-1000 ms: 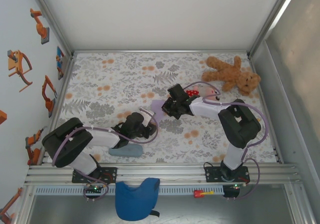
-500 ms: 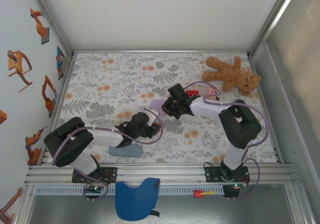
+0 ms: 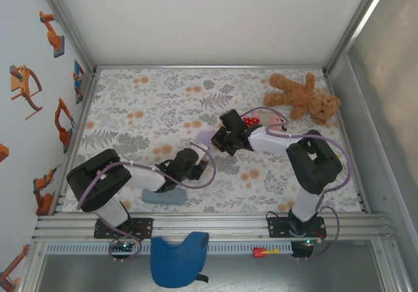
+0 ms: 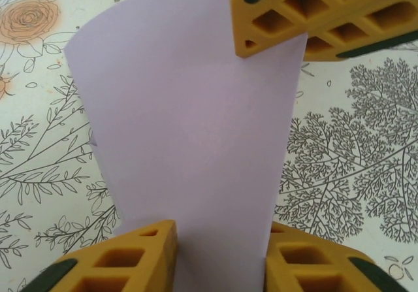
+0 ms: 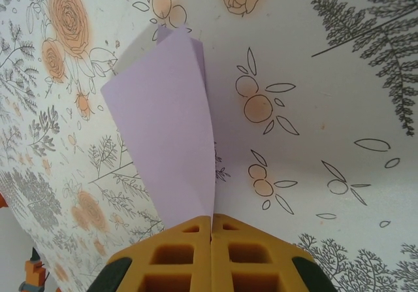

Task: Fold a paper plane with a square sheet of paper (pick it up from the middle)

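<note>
The square sheet of paper point(image 3: 204, 137) is pale lavender and creased, and it stands up off the flowered table point(image 3: 150, 102) near the middle. My right gripper point(image 3: 219, 140) is shut on one end of it; in the right wrist view the folded sheet point(image 5: 166, 129) rises from the closed fingertips of this gripper point(image 5: 210, 220). My left gripper point(image 3: 199, 164) reaches in from the near left. In the left wrist view its yellow fingers point(image 4: 130, 256) stand apart on either side of the sheet's near end point(image 4: 196, 129), not pinching it. The right gripper's fingers point(image 4: 313, 11) show at the far end.
A brown teddy bear point(image 3: 304, 96) lies at the back right, with a red spotted item point(image 3: 251, 120) just behind the right wrist. A grey-blue pad point(image 3: 163, 196) lies by the left arm's forearm. A blue cloth piece point(image 3: 177, 258) hangs below the front rail.
The left gripper has slid right and forward to the sheet, and its jaws have narrowed around the sheet's near end. The right gripper has kept its hold in place.
</note>
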Robot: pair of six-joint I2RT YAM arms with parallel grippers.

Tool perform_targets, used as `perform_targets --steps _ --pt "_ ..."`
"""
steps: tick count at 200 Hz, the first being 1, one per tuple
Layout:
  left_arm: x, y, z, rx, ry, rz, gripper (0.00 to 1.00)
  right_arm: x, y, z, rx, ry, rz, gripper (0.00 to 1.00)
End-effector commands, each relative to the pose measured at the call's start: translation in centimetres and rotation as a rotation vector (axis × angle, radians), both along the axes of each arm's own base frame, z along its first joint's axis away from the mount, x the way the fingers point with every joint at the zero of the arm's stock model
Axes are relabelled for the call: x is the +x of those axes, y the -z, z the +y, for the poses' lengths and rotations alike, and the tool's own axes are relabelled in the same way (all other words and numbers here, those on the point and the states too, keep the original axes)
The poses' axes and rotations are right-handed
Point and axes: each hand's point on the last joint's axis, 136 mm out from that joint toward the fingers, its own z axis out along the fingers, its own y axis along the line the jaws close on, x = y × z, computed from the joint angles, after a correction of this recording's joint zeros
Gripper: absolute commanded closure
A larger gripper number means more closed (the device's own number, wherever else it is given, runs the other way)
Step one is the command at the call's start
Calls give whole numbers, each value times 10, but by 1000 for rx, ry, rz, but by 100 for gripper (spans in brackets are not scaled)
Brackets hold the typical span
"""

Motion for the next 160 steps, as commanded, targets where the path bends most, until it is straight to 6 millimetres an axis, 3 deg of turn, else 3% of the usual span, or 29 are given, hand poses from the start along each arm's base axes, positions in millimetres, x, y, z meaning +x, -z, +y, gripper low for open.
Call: perform_targets --steps 1,31,52,106,160 --pt "1 -1 0 -26 -19 -6 71 1 -13 -3 18 14 -20 91" --pt "-3 1 1 -59 -16 12 74 5 -22 -15 -30 23 -61 67" --pt "-6 1 2 -91 -17 39 75 7 -30 -27 -67 44 -86 57" --pt "-9 -4 10 -244 -53 145 78 8 -43 -44 -125 36 -175 54" --pt "-10 -1 13 -364 -83 280 81 2 -40 -51 -107 10 -253 54"
